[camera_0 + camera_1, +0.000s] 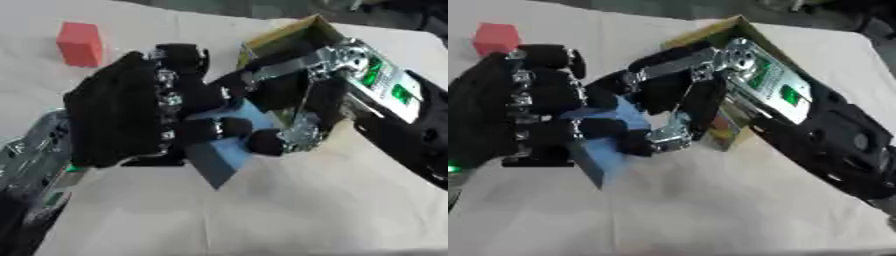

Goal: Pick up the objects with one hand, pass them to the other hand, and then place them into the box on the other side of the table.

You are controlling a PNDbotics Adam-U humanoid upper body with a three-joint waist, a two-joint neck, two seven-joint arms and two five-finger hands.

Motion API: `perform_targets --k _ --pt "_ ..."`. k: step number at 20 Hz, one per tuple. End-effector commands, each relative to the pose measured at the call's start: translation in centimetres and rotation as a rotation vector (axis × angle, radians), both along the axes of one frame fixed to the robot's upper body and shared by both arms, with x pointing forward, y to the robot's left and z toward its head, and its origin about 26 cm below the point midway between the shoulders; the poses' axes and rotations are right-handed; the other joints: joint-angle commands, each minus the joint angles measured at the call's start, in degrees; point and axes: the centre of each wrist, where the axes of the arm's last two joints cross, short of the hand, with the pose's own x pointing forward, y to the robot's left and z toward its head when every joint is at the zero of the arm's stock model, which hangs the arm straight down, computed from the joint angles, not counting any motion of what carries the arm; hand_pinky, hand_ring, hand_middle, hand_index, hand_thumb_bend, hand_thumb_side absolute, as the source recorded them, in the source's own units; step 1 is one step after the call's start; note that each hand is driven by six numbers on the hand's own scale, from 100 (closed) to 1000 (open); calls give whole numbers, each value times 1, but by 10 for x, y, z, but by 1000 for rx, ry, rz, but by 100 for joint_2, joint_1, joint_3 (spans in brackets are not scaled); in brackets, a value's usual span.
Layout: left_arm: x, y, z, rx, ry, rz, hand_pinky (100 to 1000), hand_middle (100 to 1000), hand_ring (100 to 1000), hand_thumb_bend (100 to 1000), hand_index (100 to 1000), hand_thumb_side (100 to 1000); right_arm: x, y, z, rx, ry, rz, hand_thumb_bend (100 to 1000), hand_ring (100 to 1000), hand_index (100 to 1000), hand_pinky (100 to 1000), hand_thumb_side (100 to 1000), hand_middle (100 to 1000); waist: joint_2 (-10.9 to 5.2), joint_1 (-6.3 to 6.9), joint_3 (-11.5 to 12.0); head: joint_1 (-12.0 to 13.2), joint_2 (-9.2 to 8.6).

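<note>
Both hands meet on a blue block above the middle of the counter.

The left hand, coming in from the left, has its fingers curled round the blue block, whose lower corner sticks out below them and hangs clear of the counter. The right hand, reaching in from the right, bends its fingers down onto the same block from the far side, so its fingertips and thumb pinch the block's right edge. Behind the right hand, near the middle of the counter, stands an open cardboard box, partly hidden by the wrist. A red block sits on the counter at the far left, well apart from both hands. The counter is covered in a pale sheet.
</note>
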Motion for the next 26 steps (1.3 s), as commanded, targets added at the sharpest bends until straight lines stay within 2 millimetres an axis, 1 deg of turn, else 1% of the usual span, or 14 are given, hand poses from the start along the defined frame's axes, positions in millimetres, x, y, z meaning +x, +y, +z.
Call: perform_targets --k 1,7,8,9,11,13,14,16,18,19,22,23,24,26 --pt "-11 -8 21 -80 -71 -398 386 506 404 517 583 100 -4 4 -6 -62 17 -6 100 1000 1000 1000 247 1000 -17 -49 -8 -11 -75" --pt "-10 -7 21 -85 -79 -392 386 506 406 527 583 100 -6 8 -10 -84 -19 5 100 1000 1000 1000 246 1000 -6 -56 8 -25 -76" --pt "-10 -7 20 -86 -79 -391 386 506 406 527 583 100 -6 8 -11 -84 -27 8 100 1000 1000 1000 245 983 -5 -56 10 -26 -76" --pt "-10 -7 20 -87 -79 -390 386 506 407 528 584 100 -6 8 -11 -81 -37 10 100 977 990 1000 243 947 -6 -57 11 -27 -75" --pt "-9 -6 20 -87 -82 -388 388 507 410 524 585 100 -6 7 -9 -74 -60 11 100 880 908 1000 239 859 -8 -57 10 -28 -77" --pt "-9 -6 20 -86 -85 -386 392 509 413 506 587 100 -6 6 -8 -65 -82 9 100 828 861 994 234 809 -9 -55 9 -30 -80" --pt "-9 -6 20 -85 -87 -384 402 518 423 521 593 100 -6 5 -8 -61 -91 9 100 790 820 979 231 768 -10 -54 8 -32 -80" --pt "-8 -6 20 -77 -98 -373 430 552 457 686 609 100 -5 2 -7 -54 -112 4 100 736 745 952 224 696 -13 -51 5 -34 -76" --pt "-8 -5 21 -68 -112 -359 432 589 498 810 625 100 -4 0 -7 -49 -126 -3 100 701 713 931 222 658 -19 -47 -2 -36 -69" --pt "-7 -5 20 -66 -117 -355 435 616 522 842 642 100 -3 -2 -7 -48 -129 -9 100 683 699 918 221 640 -24 -45 -10 -36 -64" --pt "-6 -5 20 -65 -129 -349 448 644 547 909 661 100 2 -6 -8 -45 -123 -31 100 661 674 893 222 606 -30 -33 -38 -25 -43" --pt "-6 -5 20 -65 -131 -348 453 663 561 965 676 100 4 -8 -8 -45 -120 -40 100 647 660 885 222 590 -28 -27 -48 -26 -30" --pt "-6 -5 19 -65 -133 -349 455 669 567 992 681 100 5 -9 -8 -46 -114 -49 100 637 655 882 223 584 -25 -21 -56 -36 -17" --pt "-6 -6 18 -65 -137 -352 454 708 612 1000 717 100 8 -11 -8 -49 -99 -64 100 612 632 872 223 554 -23 -11 -72 -75 8"
